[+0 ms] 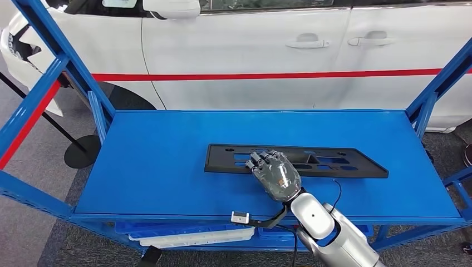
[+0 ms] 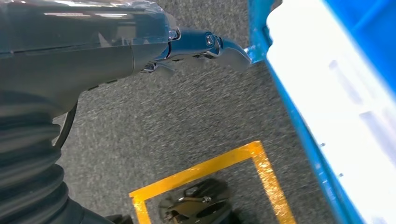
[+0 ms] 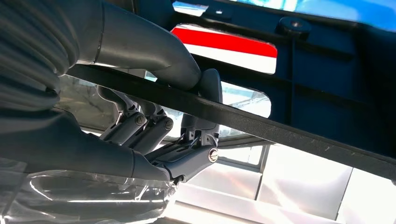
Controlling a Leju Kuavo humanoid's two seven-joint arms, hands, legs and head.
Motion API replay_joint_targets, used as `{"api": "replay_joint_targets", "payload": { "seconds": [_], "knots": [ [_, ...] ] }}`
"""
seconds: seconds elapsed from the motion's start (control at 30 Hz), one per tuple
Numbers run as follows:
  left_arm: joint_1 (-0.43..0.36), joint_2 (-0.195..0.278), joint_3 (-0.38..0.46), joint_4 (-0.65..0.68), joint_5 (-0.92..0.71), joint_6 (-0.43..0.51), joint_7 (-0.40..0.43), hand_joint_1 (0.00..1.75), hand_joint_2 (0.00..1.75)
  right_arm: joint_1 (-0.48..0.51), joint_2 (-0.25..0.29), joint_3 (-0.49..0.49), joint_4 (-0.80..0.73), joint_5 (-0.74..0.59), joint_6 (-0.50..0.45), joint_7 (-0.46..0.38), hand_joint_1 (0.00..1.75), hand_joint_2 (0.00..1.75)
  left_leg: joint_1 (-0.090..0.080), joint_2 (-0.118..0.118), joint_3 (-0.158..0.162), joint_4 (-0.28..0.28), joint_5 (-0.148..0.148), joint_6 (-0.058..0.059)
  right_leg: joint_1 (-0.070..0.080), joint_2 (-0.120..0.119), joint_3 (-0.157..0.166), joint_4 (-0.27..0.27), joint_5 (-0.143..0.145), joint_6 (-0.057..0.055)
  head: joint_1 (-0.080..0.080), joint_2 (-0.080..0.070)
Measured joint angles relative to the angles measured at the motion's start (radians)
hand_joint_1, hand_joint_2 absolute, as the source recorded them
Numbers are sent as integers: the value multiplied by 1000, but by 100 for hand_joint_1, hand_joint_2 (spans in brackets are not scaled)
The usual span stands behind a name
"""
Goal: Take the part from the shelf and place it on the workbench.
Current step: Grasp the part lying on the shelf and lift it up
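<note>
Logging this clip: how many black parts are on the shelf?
1: the part lies flat mid-shelf, its near edge gripped by the right hand. None seems hidden.

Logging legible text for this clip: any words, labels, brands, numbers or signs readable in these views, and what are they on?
None can be read.
Black plastic part under the right hand: no print visible.
White car: a red stripe, no lettering.
Blue shelf: no label.
Floor by the left hand: yellow tape outline, a marking without characters.

No readable text — no labels, nos, signs
</note>
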Motion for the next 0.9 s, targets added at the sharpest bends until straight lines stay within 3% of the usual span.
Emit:
{"api": "replay_joint_targets", "payload": {
  "seconds": [0.03, 0.07, 0.17, 0.23, 0.3, 0.33, 0.4, 0.47, 0.5, 0.53, 0.57, 0.6, 0.63, 0.7, 0.73, 0.8, 0.9],
  "knots": [
    [0, 0, 0, 0, -1, 0, 1, 0, 175, 0, 0, -1, 0, 0, 0, 0, 175, 175, 1, 0, 10, 9, -1, -1, 0, -1, -9, 1, 7, 1, 0, 0],
    [0, 0, -1, 0, -2, 0, 1, 0, 175, 0, 0, -2, 1, 0, 0, 0, 175, 175, 1, 0, 40, -24, 18, 0, 0, -1, -17, 1, 13, 3, 0, 0],
    [-5, 0, -6, 0, -2, 0, 1, 0, 175, 0, -2, -7, 2, 0, -2, 0, 175, 175, -2, -1, 180, -233, 80, 13, 1, 0, -31, 2, 31, 15, 0, 0],
    [-7, 0, -6, 0, -1, 0, 1, 0, 175, 1, -4, -10, 2, 0, -2, 0, 175, 175, -8, -2, 207, -289, 85, 23, 1, -1, -34, -1, 45, 27, 0, 0],
    [-7, 1, -7, 0, -1, 0, 1, 0, 175, 2, -8, -11, 2, 0, -3, -1, 175, 175, -9, -1, 198, -294, 101, 36, -1, 0, -36, -7, 57, 40, 0, 0],
    [-7, 1, -7, 0, -1, 0, 1, 0, 175, 3, -11, -12, 2, 0, -3, -1, 175, 175, -8, 1, 194, -298, 111, 45, -1, 1, -41, -1, 47, 45, 0, 0],
    [-10, 1, -7, 0, -1, 1, 0, 0, 175, 5, -16, -14, 2, 0, -4, -2, 175, 175, -4, 5, 177, -306, 136, 61, -2, 2, -66, 63, -25, 49, 0, 0],
    [-10, 0, -7, 0, 1, 1, 0, 0, 175, 5, -18, -17, 1, -7, -10, 1, 175, 175, -7, 6, 151, -304, 155, 67, -2, 2, -103, 194, -118, 52, 0, 0],
    [-8, 0, -7, 0, 3, 2, 0, 0, 175, 6, -19, -21, -2, -16, -17, 3, 175, 175, -8, 6, 137, -302, 163, 67, -2, 2, -113, 251, -140, 54, 0, 0],
    [-6, 0, -7, 0, 5, 4, -1, 0, 175, 5, -20, -29, -8, -30, -26, 5, 175, 175, -9, 7, 123, -298, 171, 67, -2, 2, -110, 280, -139, 55, 0, 0],
    [-4, 0, -7, 0, 7, 6, -2, 0, 175, 3, -21, -39, -18, -45, -35, 5, 175, 175, -10, 7, 110, -293, 177, 65, -2, 2, -89, 272, -119, 55, 0, 0],
    [-2, 0, -7, 0, 10, 8, -4, 0, 175, -2, -22, -51, -32, -60, -42, 4, 175, 175, -10, 6, 97, -286, 182, 64, -2, 2, -49, 227, -93, 53, 0, 0],
    [0, 0, -7, 0, 12, 9, -5, 0, 175, -9, -25, -65, -48, -72, -46, 1, 175, 175, -10, 6, 86, -278, 185, 61, -2, 2, 1, 158, -77, 50, 0, 0],
    [3, 0, -7, 0, 14, 12, -7, 0, 175, -26, -32, -95, -83, -86, -50, -8, 175, 175, -12, 5, 68, -265, 193, 53, 3, 3, 80, 35, -75, 42, 0, 0],
    [4, 0, -7, 0, 15, 13, -8, 0, 175, -35, -36, -110, -99, -91, -51, -13, 175, 175, -13, 5, 63, -262, 199, 48, 6, 3, 96, 5, -82, 38, 0, 0],
    [6, 0, -7, 0, 15, 16, -9, 0, 175, -47, -42, -127, -119, -97, -52, -19, 175, 175, -14, 5, 58, -263, 208, 41, 9, 3, 95, -2, -80, 34, 0, 0],
    [7, 0, -7, 0, 16, 16, -9, 0, 175, -49, -43, -130, -122, -98, -52, -20, 175, 175, -14, 5, 57, -263, 209, 40, 10, 3, 95, -3, -80, 34, 0, 0]
  ]
}}
